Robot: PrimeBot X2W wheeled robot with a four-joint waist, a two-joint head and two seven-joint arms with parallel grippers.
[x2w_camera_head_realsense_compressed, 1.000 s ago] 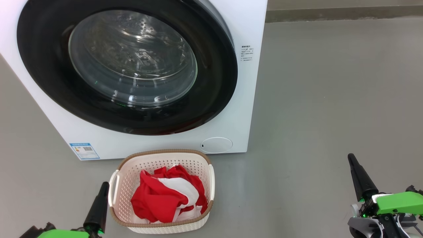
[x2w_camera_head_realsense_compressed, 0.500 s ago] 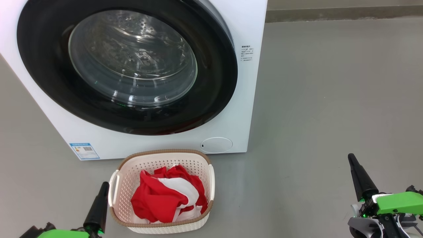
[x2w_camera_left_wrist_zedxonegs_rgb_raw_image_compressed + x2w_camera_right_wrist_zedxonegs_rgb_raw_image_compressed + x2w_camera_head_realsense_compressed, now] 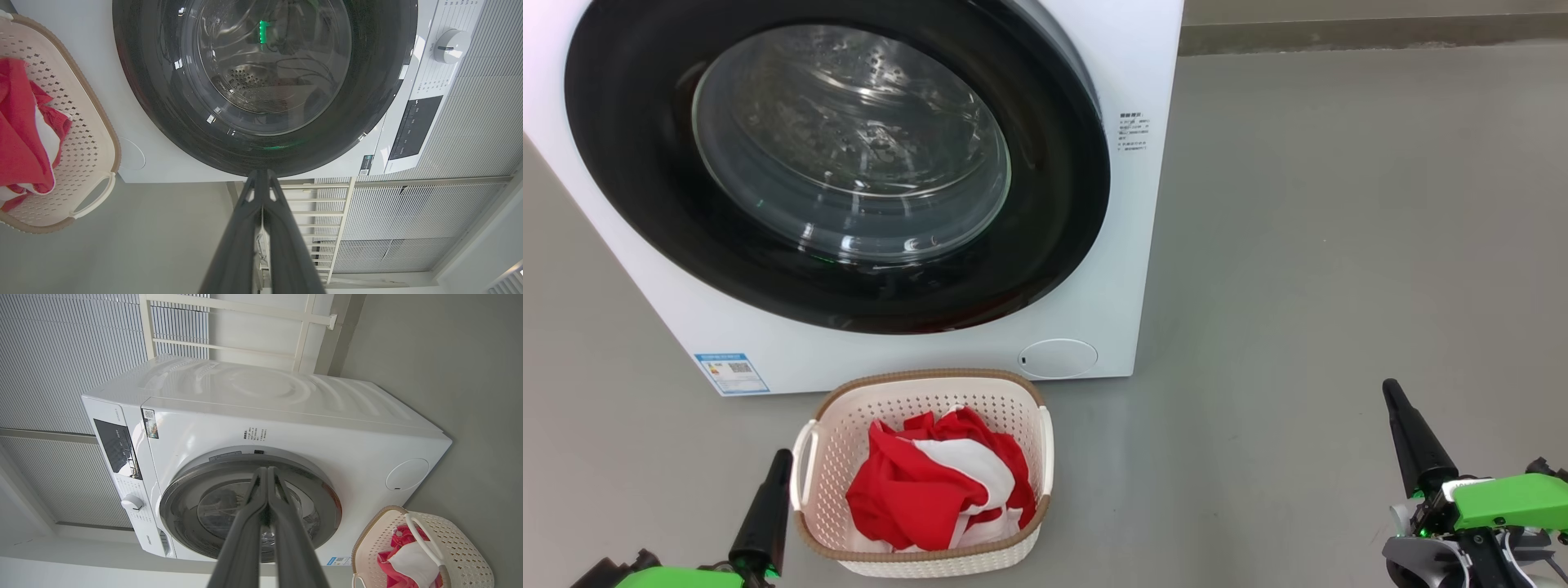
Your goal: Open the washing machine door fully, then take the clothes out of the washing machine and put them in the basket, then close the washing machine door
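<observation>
- Risk, latch: the washing machine door [image 3: 837, 163] sits flush in the front of the washing machine [image 3: 890, 359], but you cannot confirm the catch from these views. If it is only pushed to, it may spring ajar.
- Risk, basket: your left gripper [image 3: 782, 457], fingers pressed together and holding nothing, rests just beside the nearer handle of the basket [image 3: 931, 377]. A sideways swing of that arm would shove or tip it.
- Risk, leftovers: glare on the glass hides part of the drum [image 3: 253, 81], so a small item there would escape your notice.
- Right gripper [image 3: 1391, 390]: fingers together, empty, well apart from the basket, above the floor [image 3: 1298, 245].
- Basket: upright on the floor just in front of the machine. It holds the clothes [image 3: 931, 490], a red and white bundle lying within the rim.
- Drum: perforated steel shows through the glass.
- Judgement: all three steps appear done.
</observation>
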